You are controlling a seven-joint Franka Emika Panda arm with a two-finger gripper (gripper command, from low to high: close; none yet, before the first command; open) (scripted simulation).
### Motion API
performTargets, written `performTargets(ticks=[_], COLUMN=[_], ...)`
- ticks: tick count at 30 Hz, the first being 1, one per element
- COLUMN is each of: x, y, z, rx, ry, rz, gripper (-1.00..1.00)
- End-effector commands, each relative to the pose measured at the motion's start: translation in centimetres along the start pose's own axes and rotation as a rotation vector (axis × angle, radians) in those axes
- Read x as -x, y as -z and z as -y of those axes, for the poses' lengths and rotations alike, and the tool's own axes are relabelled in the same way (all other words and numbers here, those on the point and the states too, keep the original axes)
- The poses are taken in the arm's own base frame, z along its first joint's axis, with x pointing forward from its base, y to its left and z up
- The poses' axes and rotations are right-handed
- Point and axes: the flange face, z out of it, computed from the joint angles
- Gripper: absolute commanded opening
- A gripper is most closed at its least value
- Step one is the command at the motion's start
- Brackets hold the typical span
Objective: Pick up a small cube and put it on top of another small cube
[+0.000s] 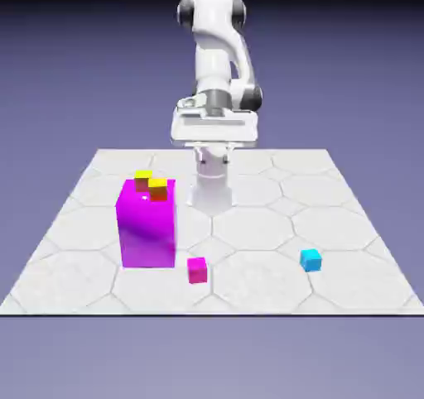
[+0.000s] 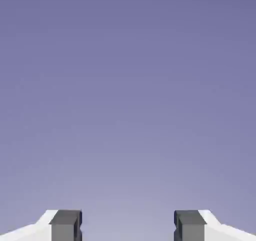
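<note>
The small magenta-pink cube (image 1: 197, 270) lies on the table near its front edge, just to the exterior view's right of a large magenta block (image 1: 147, 223). A small cyan cube (image 1: 310, 259) sits farther toward the exterior view's right. My gripper (image 1: 214, 132) hangs high above the back of the table, far from both cubes. In the hand view my gripper (image 2: 128, 227) is open, its two grey fingertips (image 2: 65, 226) wide apart with nothing between them. Only the plain backdrop shows beyond them.
The tall magenta block carries small yellow and red cubes (image 1: 154, 187) on its top. The robot's white base (image 1: 212, 192) stands behind the block, at the middle of the hexagon-tiled table (image 1: 248, 223).
</note>
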Motion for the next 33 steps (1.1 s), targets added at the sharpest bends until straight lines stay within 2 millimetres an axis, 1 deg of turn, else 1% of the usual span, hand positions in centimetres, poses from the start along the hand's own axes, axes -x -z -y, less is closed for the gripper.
performTargets(ticks=[1, 8, 12, 16, 20, 25, 33], x=[-0.3, -1.3, -1.3, -0.9, -0.1, 1.3, 4.4], y=[-1.0, -8.4, -12.7, -16.8, -20.8, -25.4, -31.6], z=[0.2, 1.0, 0.8, 0.1, -1.0, -2.8, -6.6], rx=[0.033, 0.263, 0.396, 0.530, 0.666, 0.837, 1.116], ry=[0.005, 0.038, 0.057, 0.074, 0.091, 0.110, 0.132], rz=[0.036, 0.283, 0.423, 0.563, 0.701, 0.873, 1.143], gripper=[0.00, 0.00, 0.00, 0.00, 0.00, 0.00, 0.00])
